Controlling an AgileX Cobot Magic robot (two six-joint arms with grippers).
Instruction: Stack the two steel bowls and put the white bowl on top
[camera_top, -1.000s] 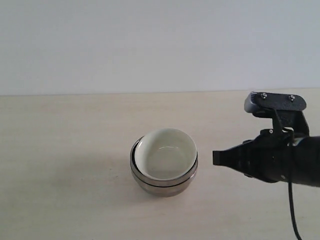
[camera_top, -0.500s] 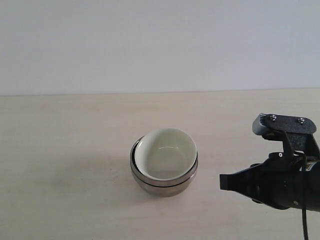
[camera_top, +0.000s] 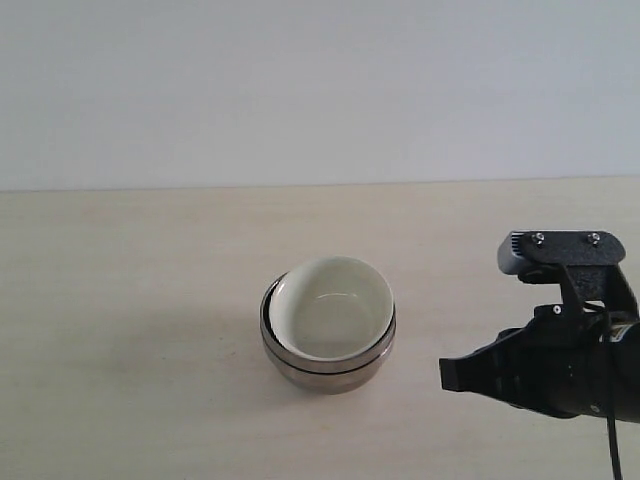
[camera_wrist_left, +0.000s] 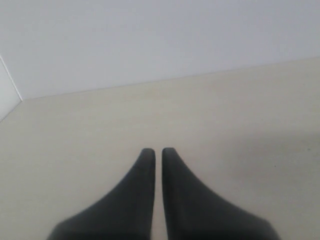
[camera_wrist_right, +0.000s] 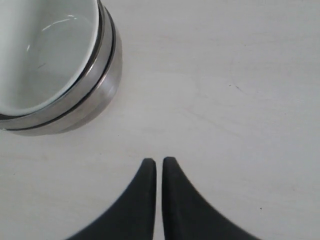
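Note:
The two steel bowls (camera_top: 328, 360) sit nested in one another at the table's middle, their rims showing as two silver bands (camera_wrist_right: 102, 80). Inside them rests the white bowl (camera_top: 332, 308), its glossy hollow also filling a corner of the right wrist view (camera_wrist_right: 45, 55). My right gripper (camera_top: 448, 374) hangs to the right of the stack, apart from it, shut with nothing between its fingers (camera_wrist_right: 159, 161). My left gripper (camera_wrist_left: 157, 150) is out of the exterior view; its wrist view shows it shut and empty over bare table.
The pale wooden table (camera_top: 140, 300) runs back to a white wall (camera_top: 320, 90). The right arm's black body and camera mount (camera_top: 560, 250) fill the lower right corner of the exterior view.
My right gripper has drawn back from the stack, down and to the right, then nearly stopped. The bowls have not moved.

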